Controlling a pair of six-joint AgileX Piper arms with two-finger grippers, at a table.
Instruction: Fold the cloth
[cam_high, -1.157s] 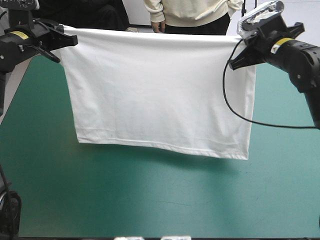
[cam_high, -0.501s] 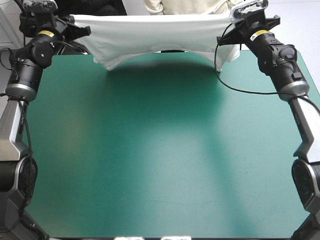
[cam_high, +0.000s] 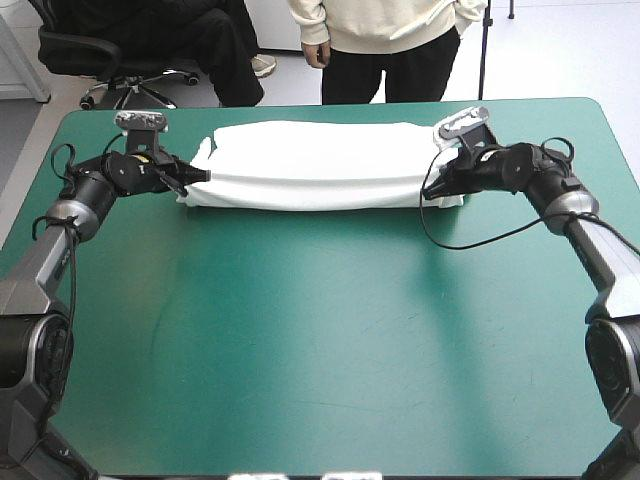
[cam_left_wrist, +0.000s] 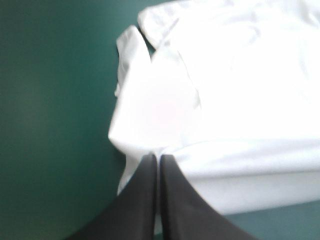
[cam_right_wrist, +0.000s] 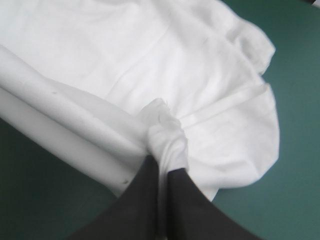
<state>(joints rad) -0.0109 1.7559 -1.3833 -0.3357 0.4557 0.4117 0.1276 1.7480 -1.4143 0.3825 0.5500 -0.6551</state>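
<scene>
The left gripper (cam_high: 200, 177), a pair of broad black curved fingers, lies low over the teal-green covered surface (cam_high: 320, 350) in its far left part, reaching in toward the middle. In the left wrist view the left gripper (cam_left_wrist: 159, 157) has its fingers pressed together, only a thin slit between them. The tips are clamped on the edge of the white short-sleeved fabric T-shirt (cam_left_wrist: 240, 100), with the bare surface (cam_left_wrist: 50, 100) beside them.

The T-shirt (cam_high: 315, 165) is a long folded band, with its far part on the surface and its near edge held up by the grippers. It runs side to side across the far half, roughly parallel to the far edge and set back from it. Its layers are doubled over, and a soft rounded fold runs along the near side. The left end is a little rumpled, with a small flap sticking out just beyond the left gripper.

At the right end of the band the right gripper (cam_high: 432, 190) also lies low, pointing in toward the middle. In the right wrist view the right gripper (cam_right_wrist: 162, 167) is all but closed, pinching a bunched knot of the T-shirt (cam_right_wrist: 125, 65) at its near right corner. Two rolled layers run away beside the fingers. The hem curves around ahead of them onto the surface (cam_right_wrist: 50, 200).
</scene>
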